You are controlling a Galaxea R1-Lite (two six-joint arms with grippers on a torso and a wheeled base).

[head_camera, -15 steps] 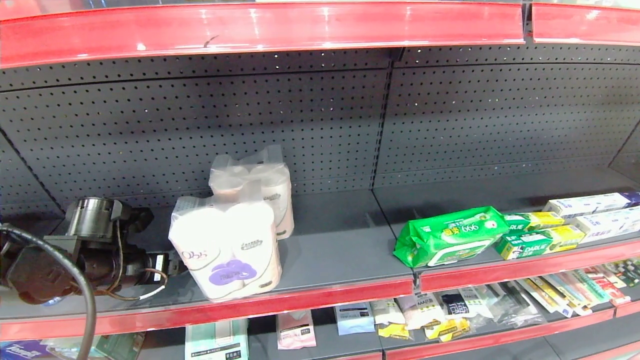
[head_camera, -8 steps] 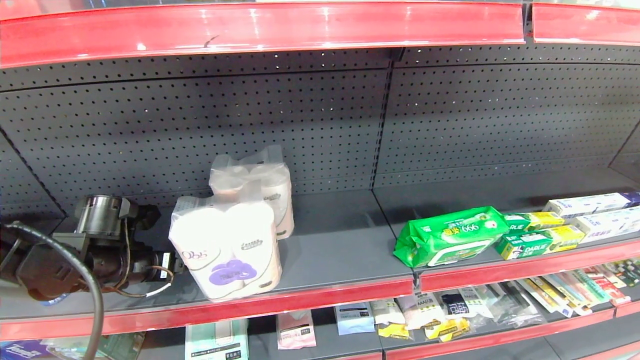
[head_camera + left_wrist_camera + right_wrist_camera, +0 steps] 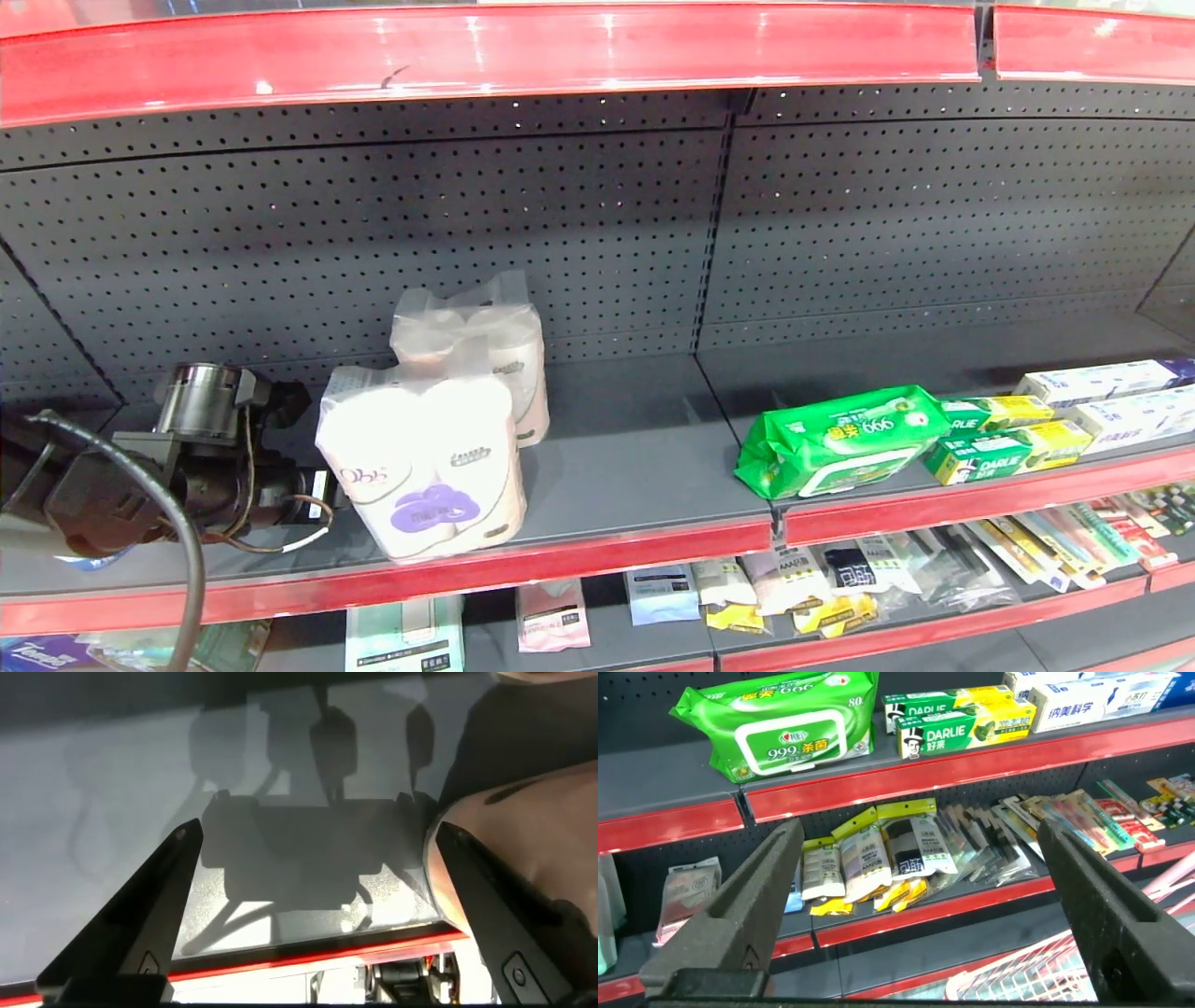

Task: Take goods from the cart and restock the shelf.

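progress: front toilet-roll pack (image 3: 420,467) and rear pack (image 3: 476,345) on shelf (image 3: 635,467); left gripper (image 3: 318,835) and right gripper (image 3: 920,831) both spread wide, empty; much shelf bare, restocking likely unfinished

- Left arm (image 3: 187,476) in the head view: chunky black housings, blocky and matte, a little scuffed.
- There's the bright bit, a short cap (image 3: 198,401) of brushed silver metal, cylinder-shaped, sitting on a black joint.
- One thick black cable (image 3: 182,551) loops off the arm in a wide arc.
- Thinner wires (image 3: 280,544), brown and white, trail under the wrist.
- Small white label (image 3: 318,488) on the wrist's end face.
- Left gripper (image 3: 318,835): two long fingers (image 3: 140,924), flat black, wedge-shaped, widening toward the base.
- Round screw head (image 3: 517,975) sunk into one finger near its base.
- Right gripper (image 3: 920,831): same wedge fingers (image 3: 738,915), dark grey here, with a grainy, sandpaper-like surface.
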